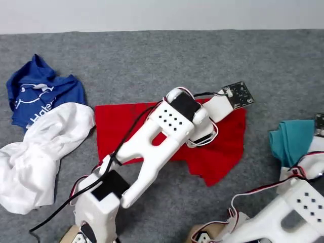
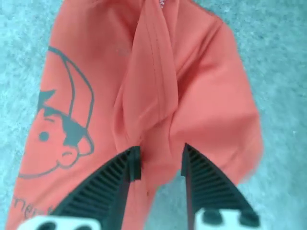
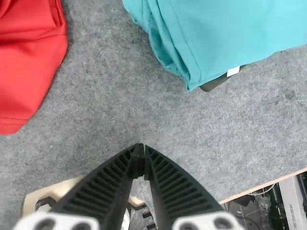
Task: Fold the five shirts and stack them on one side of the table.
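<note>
Left gripper (image 2: 160, 155): fingers part-closed, open above a raised ridge of the red shirt (image 2: 206, 96). The fabric bunches below the two pads and the fold runs straight out ahead of the fingertips. The shirt's cartoon face print (image 2: 62, 129) lies flat off to one side of the gripper; the far side of the shirt drops away to the grey table cover (image 2: 278, 57).

In the high view the left arm (image 1: 152, 147) reaches out over the red shirt mid-table, and its wrist covers the shirt's upper middle. The shirt is spread roughly flat, with a loose corner hanging towards the near edge.

Right gripper (image 3: 144, 148): fingers pressed together, tips meeting, nothing between them. It is over bare grey cover by the table's wooden edge (image 3: 268, 181). The teal shirt (image 3: 230, 33) is ahead of the fingertips and well apart from them, bunched, with a small white tag (image 3: 233, 71) at its edge. A corner of the red shirt sits ahead and off to the other side, also apart.

Blue shirt (image 1: 43, 93) and white shirt (image 1: 40, 152): both crumpled, touching each other, well off from the left gripper on the side away from the right arm. The white one overlaps the blue one's near edge and comes just beside the red shirt.
</note>
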{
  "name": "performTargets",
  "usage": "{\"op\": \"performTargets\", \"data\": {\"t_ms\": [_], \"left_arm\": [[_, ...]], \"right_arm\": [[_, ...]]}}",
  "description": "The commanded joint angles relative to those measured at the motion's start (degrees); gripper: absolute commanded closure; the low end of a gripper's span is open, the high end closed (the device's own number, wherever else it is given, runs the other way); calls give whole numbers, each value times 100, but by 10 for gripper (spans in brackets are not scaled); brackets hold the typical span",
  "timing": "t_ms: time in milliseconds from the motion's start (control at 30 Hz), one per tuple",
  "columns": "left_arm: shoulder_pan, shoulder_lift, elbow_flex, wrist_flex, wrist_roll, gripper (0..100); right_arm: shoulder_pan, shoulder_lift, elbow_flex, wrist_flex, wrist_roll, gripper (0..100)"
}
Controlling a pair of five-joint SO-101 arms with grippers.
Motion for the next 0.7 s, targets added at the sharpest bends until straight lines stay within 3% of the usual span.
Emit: {"op": "performTargets", "data": {"t_ms": [0,200,567,667], "left_arm": [[53,114,-48,-343,44,848],[105,624,-198,-563,18,848],[79,2119,-1613,-308,9,854],[79,2365,-2237,70,9,927]], "right_arm": [[-48,-110,-35,57,44,989],[-48,-110,-26,57,44,989],[-48,-110,-26,66,44,989],[-48,-110,-26,66,44,989]]}}
